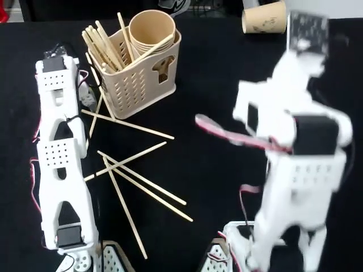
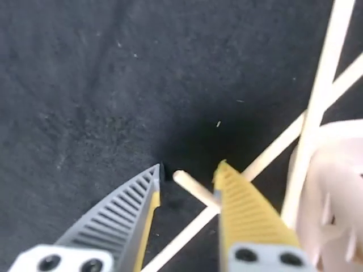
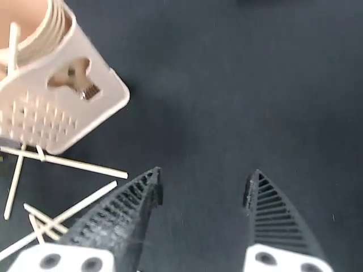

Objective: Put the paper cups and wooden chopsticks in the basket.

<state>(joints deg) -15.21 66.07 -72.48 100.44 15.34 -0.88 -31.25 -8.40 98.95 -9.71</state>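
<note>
Wooden chopsticks are light, stiff, slippery; we'd pinch mid-length. Our left jaws stand open around one end; right jaws open, empty.

Black table: basket, loose chopsticks, paper cup

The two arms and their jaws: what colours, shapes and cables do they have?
The left arm and the right arm are white plastic with black motor blocks and thin red cables. The left gripper has ribbed, pointed jaws, one grey and one yellow; the right gripper has two black ones.
</note>
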